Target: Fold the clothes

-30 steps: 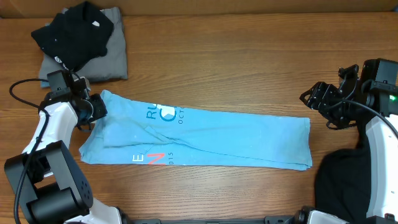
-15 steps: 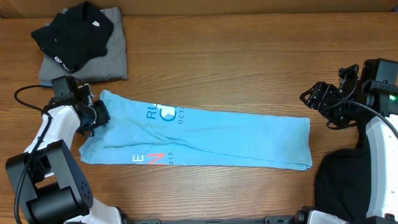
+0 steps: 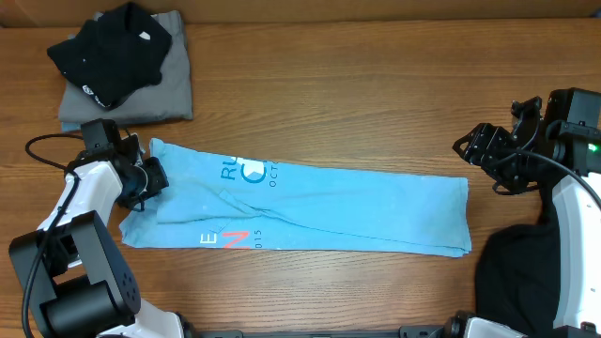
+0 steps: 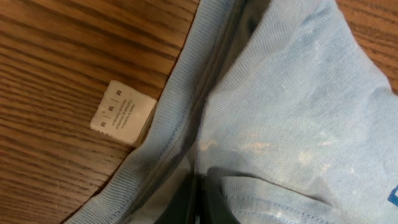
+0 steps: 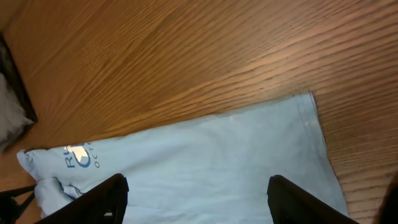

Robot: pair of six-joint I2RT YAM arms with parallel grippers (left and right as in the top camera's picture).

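Your light blue printed cotton T-shirt (image 3: 310, 207) lay on the wooden table (image 3: 376, 94) folded into a long strip, crosswise folds left to do, left gripper (image 3: 148, 178) pinching its collar end, right gripper (image 3: 476, 152) spread beyond its hem.

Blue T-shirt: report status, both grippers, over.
Left gripper shut on blue T-shirt at its collar end. Right gripper open, clear of the far end. Shirt a long flat strip; black garment apart, nothing in the way.
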